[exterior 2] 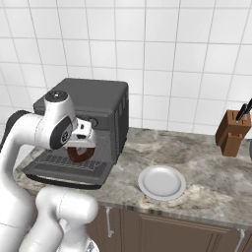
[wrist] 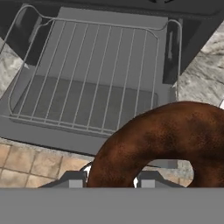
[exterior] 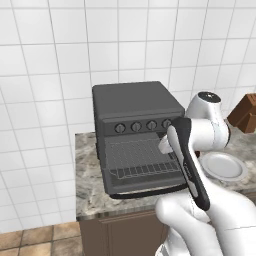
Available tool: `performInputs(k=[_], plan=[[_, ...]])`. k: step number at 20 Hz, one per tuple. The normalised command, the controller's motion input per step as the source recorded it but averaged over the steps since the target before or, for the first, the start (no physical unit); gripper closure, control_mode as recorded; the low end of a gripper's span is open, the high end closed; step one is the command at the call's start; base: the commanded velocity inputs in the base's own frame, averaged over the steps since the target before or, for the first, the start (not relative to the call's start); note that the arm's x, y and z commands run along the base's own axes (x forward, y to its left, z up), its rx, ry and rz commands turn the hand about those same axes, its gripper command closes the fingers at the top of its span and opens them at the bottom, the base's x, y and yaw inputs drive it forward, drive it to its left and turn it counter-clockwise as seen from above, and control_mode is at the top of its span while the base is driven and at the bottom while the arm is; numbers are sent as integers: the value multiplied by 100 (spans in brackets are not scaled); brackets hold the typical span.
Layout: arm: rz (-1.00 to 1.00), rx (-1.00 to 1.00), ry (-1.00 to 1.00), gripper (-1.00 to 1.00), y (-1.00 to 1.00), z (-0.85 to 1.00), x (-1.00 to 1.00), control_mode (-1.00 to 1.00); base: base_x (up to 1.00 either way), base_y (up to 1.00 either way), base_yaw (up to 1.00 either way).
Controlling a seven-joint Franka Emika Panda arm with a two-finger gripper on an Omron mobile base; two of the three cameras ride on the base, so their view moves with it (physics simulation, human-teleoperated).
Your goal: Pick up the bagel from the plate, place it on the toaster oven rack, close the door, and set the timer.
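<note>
The dark brown bagel (wrist: 166, 140) hangs in my gripper (wrist: 111, 180), whose fingers are shut on its rim. In the right base view the bagel (exterior 2: 78, 153) sits just in front of the toaster oven (exterior 2: 98, 96), above the pulled-out grey wire rack (wrist: 92, 74) and the dropped-open door (exterior 2: 64, 173). The left base view shows the rack (exterior: 140, 157) and the door (exterior: 145, 187) below the row of knobs (exterior: 135, 126), with my arm covering the hand. To the right of the oven the white plate (exterior 2: 161, 182) lies bare on the counter.
A brown wooden knife block (exterior 2: 231, 132) stands at the far right against the tiled wall. Marble counter (exterior 2: 206, 162) stretches between the plate and the block. The open door reaches out over the counter's front edge.
</note>
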Motion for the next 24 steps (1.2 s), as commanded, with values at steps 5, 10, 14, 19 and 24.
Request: performInputs(k=[5, 10, 14, 19, 24], plan=[[10, -3, 3, 100, 47, -5, 19, -100, 0, 0, 0], [7, -3, 4, 100, 41, -18, 32, -100, 0, 0, 0], [4, -1, 5, 100, 22, -34, 31, -100, 0, 0, 0], [2, 0, 7, 100, 14, -45, 31, -100, 0, 0, 0], [1, 0, 5, 100, 9, -34, 31, -100, 0, 0, 0]])
